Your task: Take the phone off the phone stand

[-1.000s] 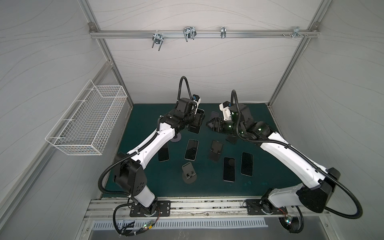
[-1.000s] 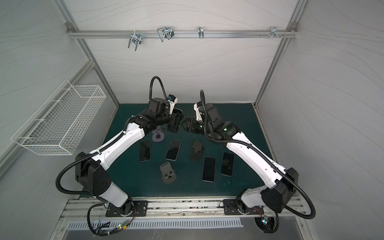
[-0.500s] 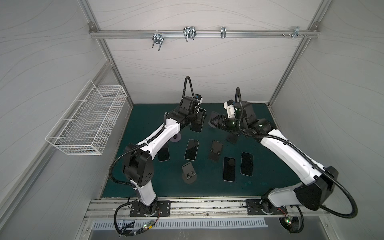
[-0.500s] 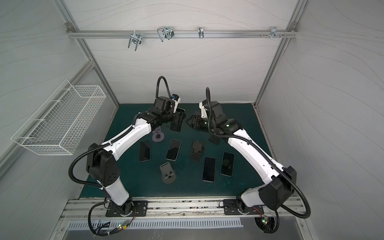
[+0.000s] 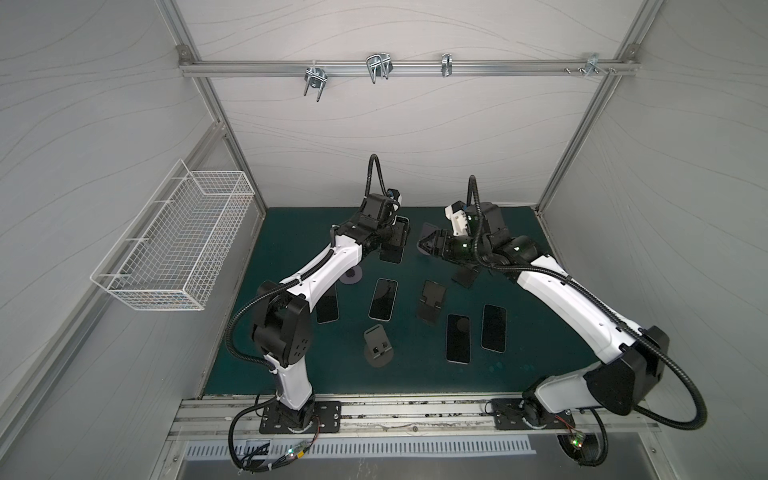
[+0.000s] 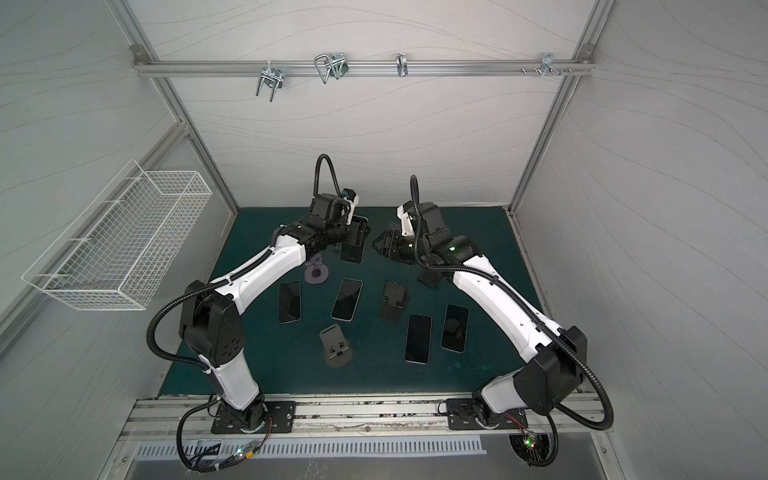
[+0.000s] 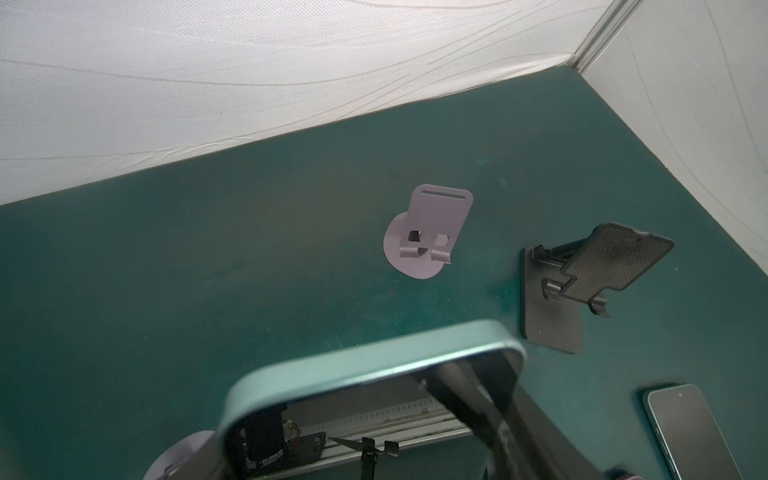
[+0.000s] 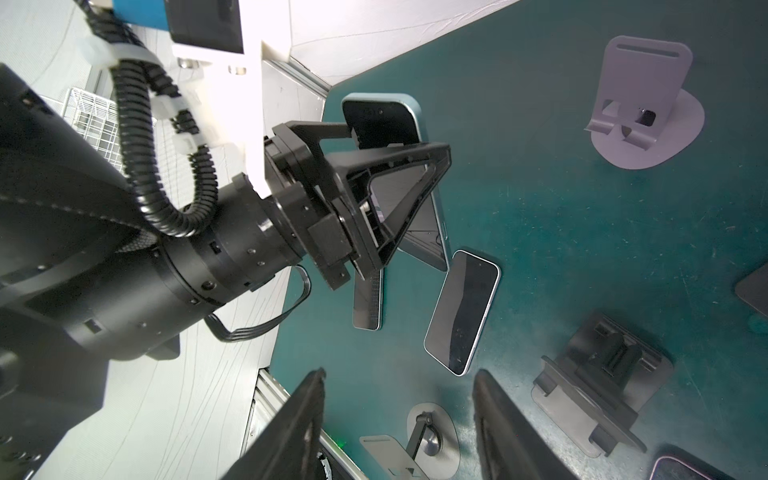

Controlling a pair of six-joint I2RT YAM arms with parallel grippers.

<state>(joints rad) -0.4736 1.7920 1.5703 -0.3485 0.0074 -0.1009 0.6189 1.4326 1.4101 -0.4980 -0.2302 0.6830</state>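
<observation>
From my console, the left gripper (image 8: 401,143) is clamped on the phone (image 8: 382,114). Its black plastic fingers (image 8: 345,172), ribbed triangular frames, pinch the upper part of the slab, though I cannot tell whether the pads bear on the faces or on the edges. The phone is a thin slab with a glossy dark glass front, a pale teal metal rim (image 7: 365,361) and rounded corners. It hangs tilted above the bench (image 7: 208,270), near the middle of the back edge, and touches no stand. The right gripper (image 8: 399,374) hovers just beside it on the right. Its dark fingers (image 8: 291,428) stand well apart, with a round-based stand on the bench showing between them. The lilac stand (image 7: 436,216) sits near the back edge with its cradle bare. It is matte, with a round flat base, a bent backrest with a narrow slot near the top, and two curled hooks at the foot. Between it and the right edge stands a black stand (image 7: 611,262), a flat rectangular base carrying a hinged plate with a woven, grainy surface. The bench top is a dull green mat, lightly scuffed. More phones (image 5: 384,299) lie flat on it towards the front.
</observation>
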